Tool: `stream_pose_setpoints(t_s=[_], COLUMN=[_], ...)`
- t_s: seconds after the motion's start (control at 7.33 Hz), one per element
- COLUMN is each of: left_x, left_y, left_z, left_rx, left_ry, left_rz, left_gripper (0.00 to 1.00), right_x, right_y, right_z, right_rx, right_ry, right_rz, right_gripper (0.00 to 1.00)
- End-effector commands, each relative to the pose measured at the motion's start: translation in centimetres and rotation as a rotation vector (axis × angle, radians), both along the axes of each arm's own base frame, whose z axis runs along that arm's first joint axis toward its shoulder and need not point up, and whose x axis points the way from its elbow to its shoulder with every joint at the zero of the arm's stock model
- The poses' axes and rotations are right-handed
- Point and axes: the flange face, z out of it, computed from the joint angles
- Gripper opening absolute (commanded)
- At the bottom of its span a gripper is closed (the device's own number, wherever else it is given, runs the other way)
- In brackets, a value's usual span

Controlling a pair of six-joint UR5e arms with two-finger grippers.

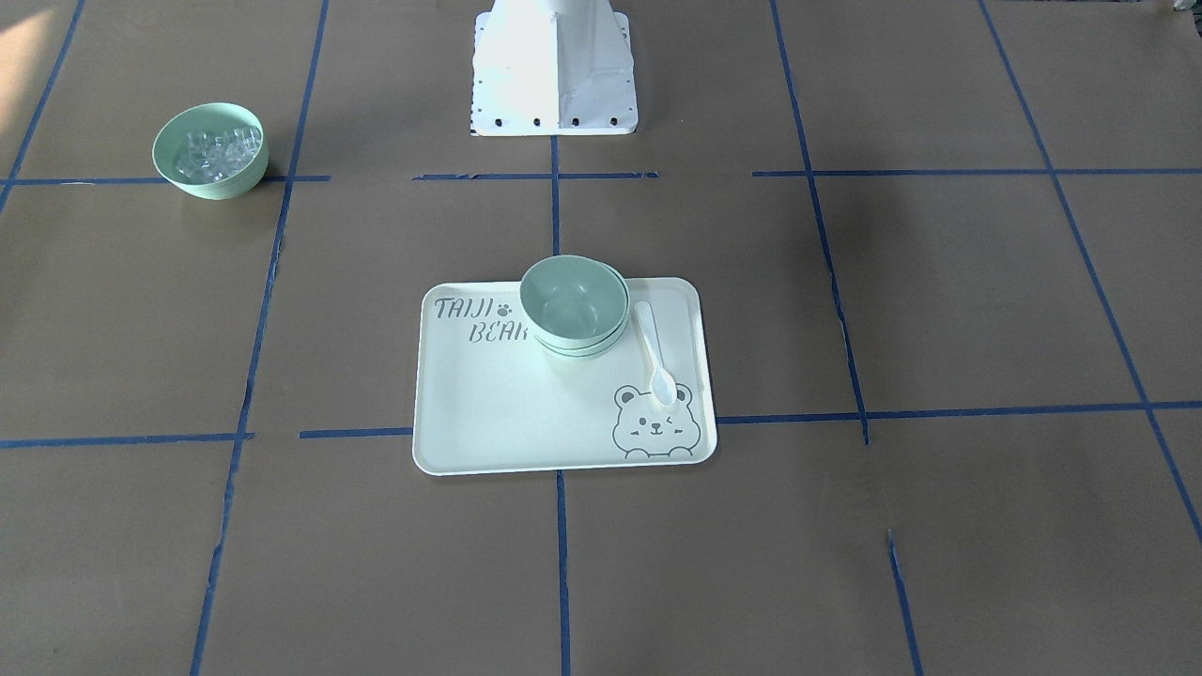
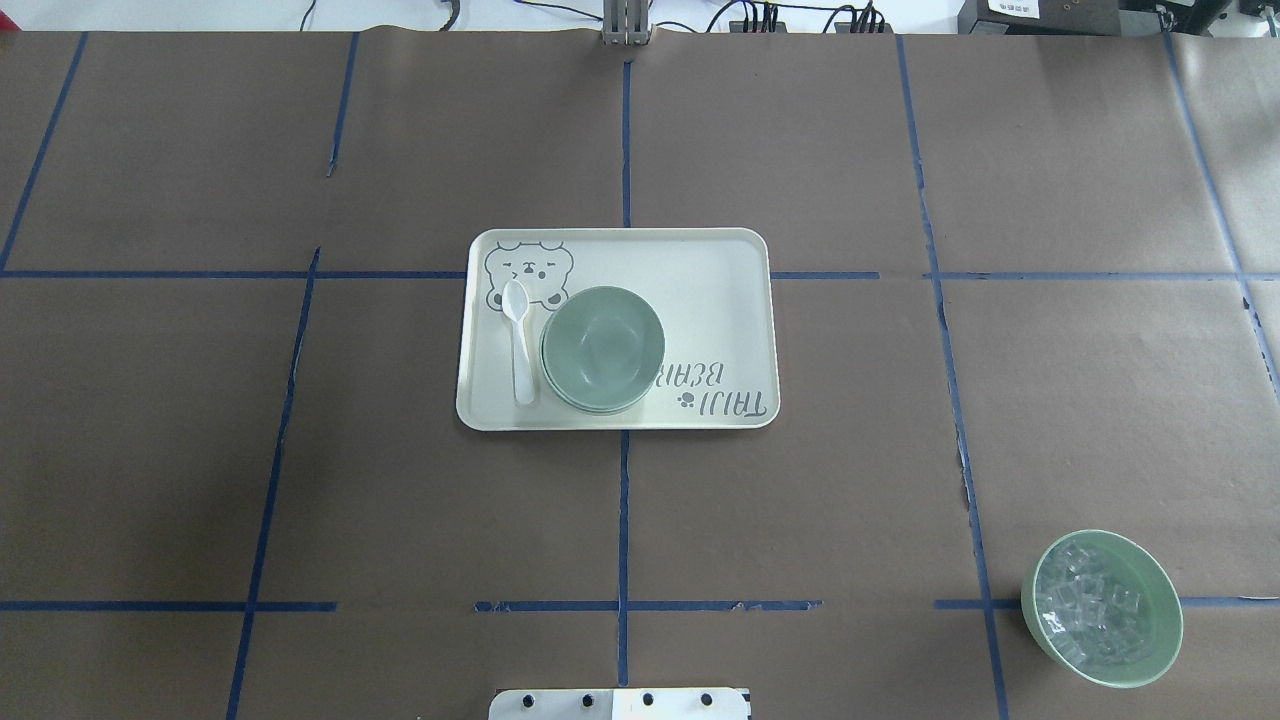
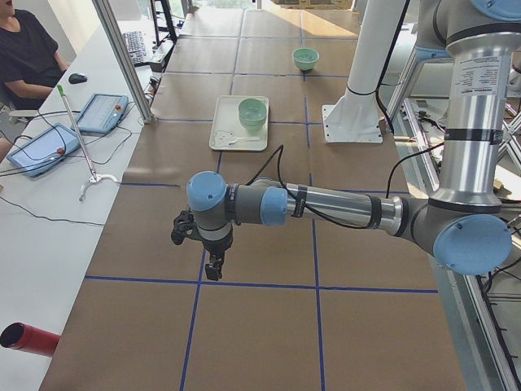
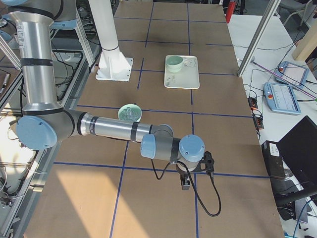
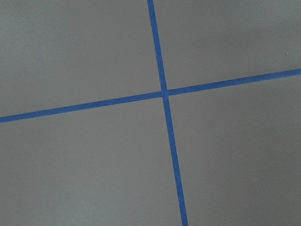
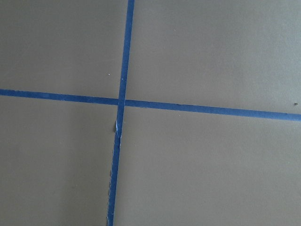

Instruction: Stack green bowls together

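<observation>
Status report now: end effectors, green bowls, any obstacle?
Left end effector and right end effector far from tray, state unclear. Green bowls stacked on tray. Spoon beside stack.

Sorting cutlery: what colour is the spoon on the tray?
The spoon is white; overhead view shows it best.

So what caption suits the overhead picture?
Stacked pale mint-green plastic bowls on a pale rectangular bear-print tray, beside a white plastic spoon.

Green bowls — spoon just beside
</observation>
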Motion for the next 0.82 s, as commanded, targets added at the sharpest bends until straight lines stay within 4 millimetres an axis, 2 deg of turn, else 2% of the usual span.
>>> stream_pose_setpoints(t_s=[0.0, 0.27, 0.68], left_x=[0.0, -0.1, 0.0], left_y=[-0.1, 0.0, 0.0], left_z=[-0.7, -0.3, -0.2], left_rx=[-0.022, -0.030, -0.032], left_ry=[0.002, 0.001, 0.001], left_rz=[-0.040, -0.041, -0.039], left_gripper=[1.00, 1.00, 1.00], right_x=[-0.2, -0.4, -0.4], right_y=[2.9, 3.4, 3.3], right_z=[0.1, -1.2, -1.2], right_rx=[-0.001, 0.012, 0.013], right_ry=[0.000, -0.004, -0.005], right_rz=[0.051, 0.059, 0.060], right_gripper=[1.00, 1.00, 1.00])
